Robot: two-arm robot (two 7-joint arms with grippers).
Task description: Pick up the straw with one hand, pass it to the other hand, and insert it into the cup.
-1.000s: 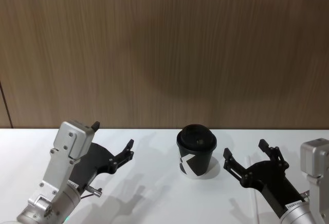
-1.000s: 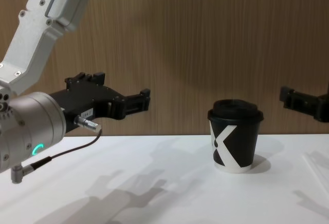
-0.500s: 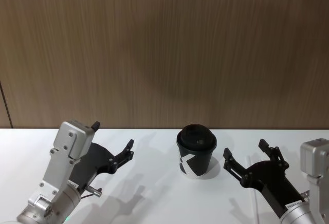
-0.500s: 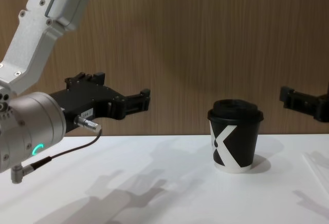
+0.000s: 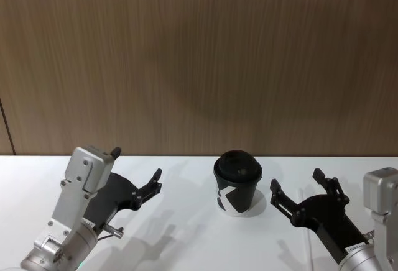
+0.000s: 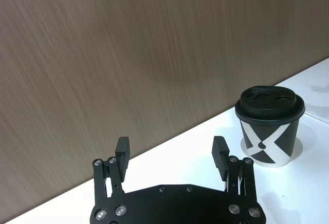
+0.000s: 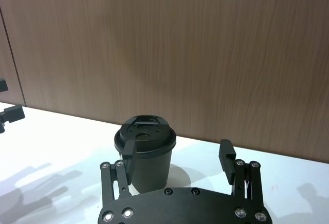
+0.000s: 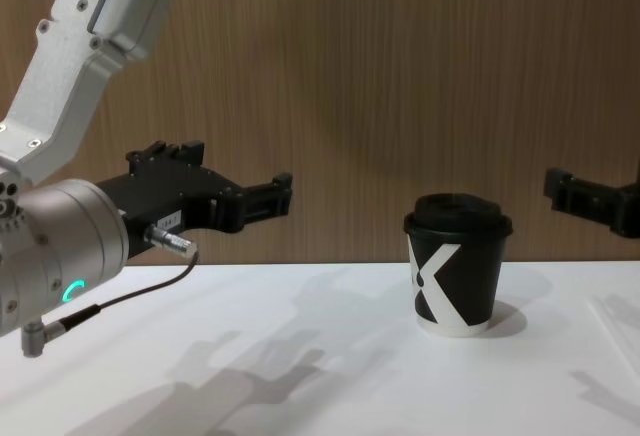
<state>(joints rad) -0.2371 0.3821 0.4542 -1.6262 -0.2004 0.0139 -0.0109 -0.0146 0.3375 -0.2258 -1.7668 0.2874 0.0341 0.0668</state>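
The left claw point(image 5: 137, 163) and right claw point(image 5: 297, 181) hovered with fingers spread apart on either side of the upright cup point(image 5: 237, 184), while the straw point(image 5: 307, 246) lay flat on the bench point(image 5: 186, 234) near the right claw.

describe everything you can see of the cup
The cup is small, black and looks like paper, with a big white K-like mark, a white base rim and a black domed lid. It stands upright on the white table, between the open left gripper and the open right gripper, touching neither.
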